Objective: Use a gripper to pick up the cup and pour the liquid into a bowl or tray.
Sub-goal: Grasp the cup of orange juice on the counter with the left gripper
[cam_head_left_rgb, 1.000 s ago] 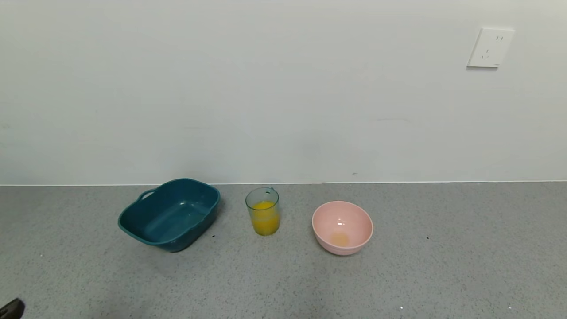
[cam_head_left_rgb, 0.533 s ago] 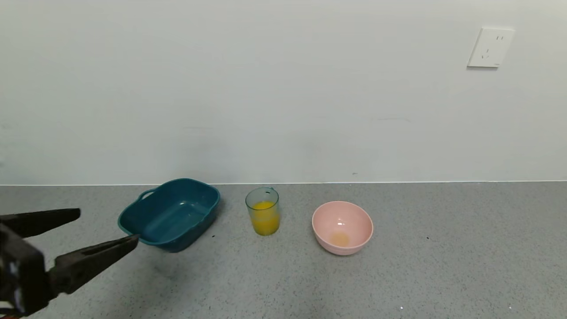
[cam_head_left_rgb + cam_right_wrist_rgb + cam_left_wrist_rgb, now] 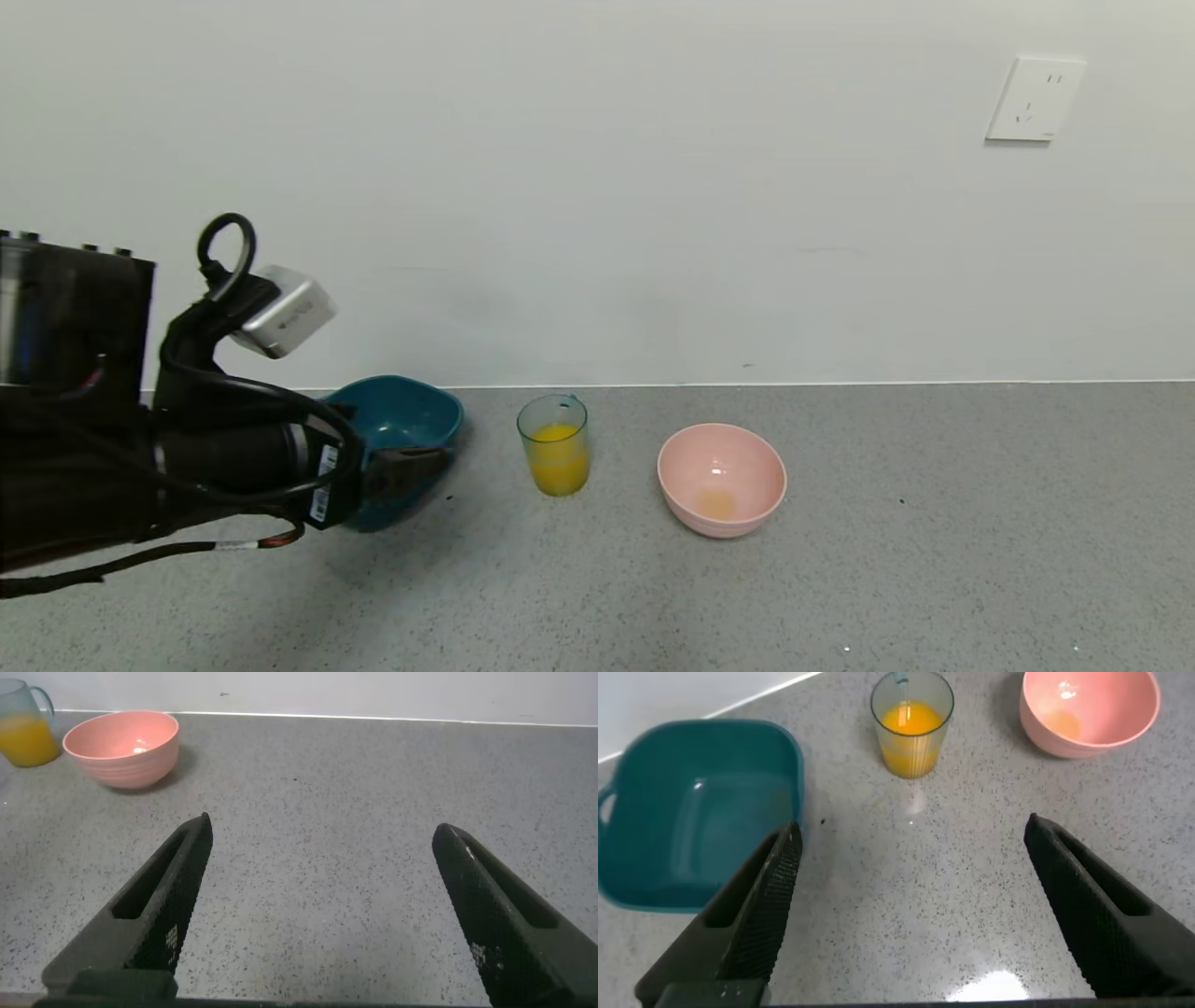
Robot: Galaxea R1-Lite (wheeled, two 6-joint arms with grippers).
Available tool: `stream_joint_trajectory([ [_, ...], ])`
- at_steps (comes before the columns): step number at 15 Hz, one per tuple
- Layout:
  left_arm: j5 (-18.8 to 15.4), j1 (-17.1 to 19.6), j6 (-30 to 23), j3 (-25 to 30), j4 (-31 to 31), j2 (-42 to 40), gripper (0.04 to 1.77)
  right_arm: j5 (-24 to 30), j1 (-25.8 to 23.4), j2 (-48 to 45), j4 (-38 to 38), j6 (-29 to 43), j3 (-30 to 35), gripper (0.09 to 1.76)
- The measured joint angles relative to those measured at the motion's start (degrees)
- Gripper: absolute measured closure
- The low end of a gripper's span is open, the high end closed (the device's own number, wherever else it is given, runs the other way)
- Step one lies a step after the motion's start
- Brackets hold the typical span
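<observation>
Orange liquid [image 3: 911, 719] in the cup [image 3: 912, 723] faces the spread-open left gripper [image 3: 910, 877]; its wrist view shows that.

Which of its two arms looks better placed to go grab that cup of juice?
Probably the left. The left gripper is open, raised over the counter, with the cup straight ahead between its fingers. The right gripper, also open, sees the cup off to one side, beyond the pink bowl.

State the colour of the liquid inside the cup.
Bright orange-yellow liquid in the cup; clearest in the left wrist view.
</observation>
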Motion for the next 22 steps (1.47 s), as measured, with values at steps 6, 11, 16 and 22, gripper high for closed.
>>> stream_joint_trajectory([
  [6, 1.67, -4.71, -4.36, 1.83, -6.4, 10.39, 0.09, -0.02, 0.0, 0.0, 0.0, -0.02, 0.0, 0.14],
  [11, 6.38, -7.25, -9.5, 7.8, -22.75, 19.48, 0.09, 0.0, 0.0, 0.0, 0.0, -0.02, 0.0, 0.14],
  [16, 12.23, -9.59, -12.62, 12.39, -40.25, 30.67, 0.09, 0.0, 0.0, 0.0, 0.0, -0.02, 0.0, 0.14],
  [22, 16.74, -10.47, -13.53, 16.19, -61.98, 41.95, 0.09, 0.0, 0.0, 0.0, 0.0, 0.0, 0.0, 0.14],
])
